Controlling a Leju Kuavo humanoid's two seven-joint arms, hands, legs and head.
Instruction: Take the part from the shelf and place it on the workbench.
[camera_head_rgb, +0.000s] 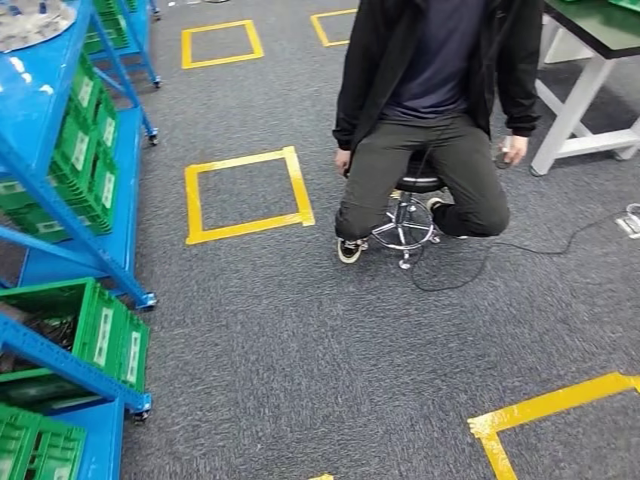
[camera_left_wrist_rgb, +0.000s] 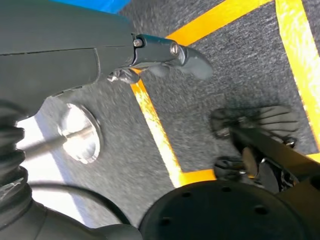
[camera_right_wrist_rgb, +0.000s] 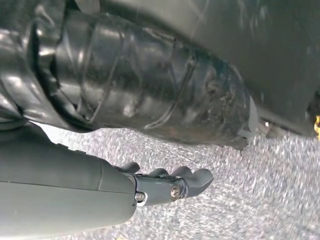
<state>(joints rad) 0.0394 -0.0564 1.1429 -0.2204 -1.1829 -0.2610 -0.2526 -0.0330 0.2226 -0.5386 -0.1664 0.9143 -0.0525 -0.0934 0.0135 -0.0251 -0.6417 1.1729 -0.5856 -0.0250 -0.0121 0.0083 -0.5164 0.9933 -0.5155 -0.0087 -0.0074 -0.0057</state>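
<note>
The blue shelf (camera_head_rgb: 79, 228) stands along the left edge of the head view, loaded with green bins (camera_head_rgb: 113, 340). One bin holds dark items (camera_head_rgb: 38, 330) that are too small to make out. A corner of the green-topped workbench (camera_head_rgb: 596, 40) on white legs shows at the far right. My left hand (camera_left_wrist_rgb: 151, 52) hangs over grey carpet and yellow tape with its fingers stretched out, holding nothing. In the right wrist view, my right hand (camera_right_wrist_rgb: 162, 186) also hangs above the carpet, fingers extended and holding nothing.
A person (camera_head_rgb: 430, 100) in dark clothes sits on a wheeled stool (camera_head_rgb: 411, 215) between the shelf and the workbench. A black cable (camera_head_rgb: 528, 245) trails across the carpet. Yellow tape squares (camera_head_rgb: 241, 160) mark the floor, with another tape corner (camera_head_rgb: 551, 405) near right.
</note>
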